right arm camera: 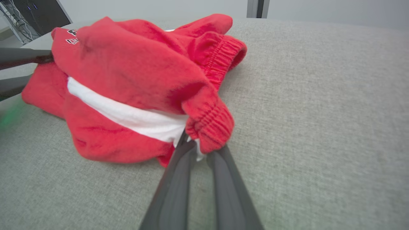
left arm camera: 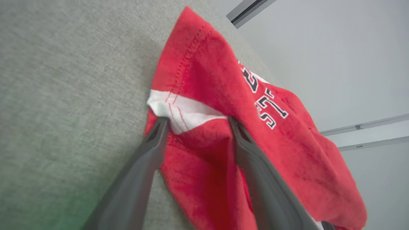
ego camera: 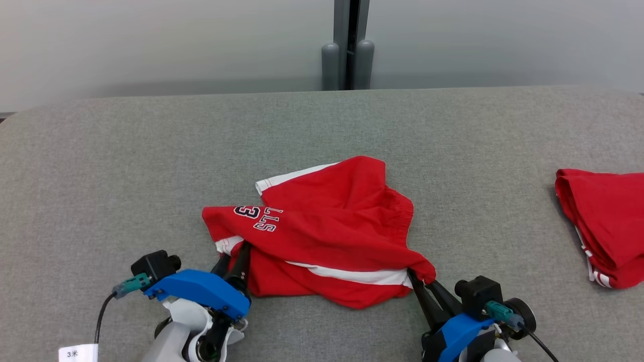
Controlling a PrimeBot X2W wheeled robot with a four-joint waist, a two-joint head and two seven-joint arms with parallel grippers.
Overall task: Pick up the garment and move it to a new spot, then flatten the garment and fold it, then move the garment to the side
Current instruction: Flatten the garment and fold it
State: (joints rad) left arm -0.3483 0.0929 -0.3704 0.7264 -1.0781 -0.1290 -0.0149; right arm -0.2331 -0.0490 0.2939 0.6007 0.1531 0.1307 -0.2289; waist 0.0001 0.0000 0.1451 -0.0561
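While the red shorts (ego camera: 327,221) lie rumpled in a heap on the gray cloth surface (ego camera: 151,151), both grippers meet them at their near edge. At the shorts' near left corner, just below the printed lettering, the left gripper (ego camera: 234,253) has its two fingers spread apart, one on each side of the white hem, with red cloth between them and not yet pinched. At the shorts' near right corner the right gripper (ego camera: 417,279) has its fingers drawn together on the gathered elastic band where the white stripe ends. Well to the right of the shorts lies a second red garment (ego camera: 604,226). Beyond the shorts, past the surface's far edge, stands a gray post (ego camera: 347,45).
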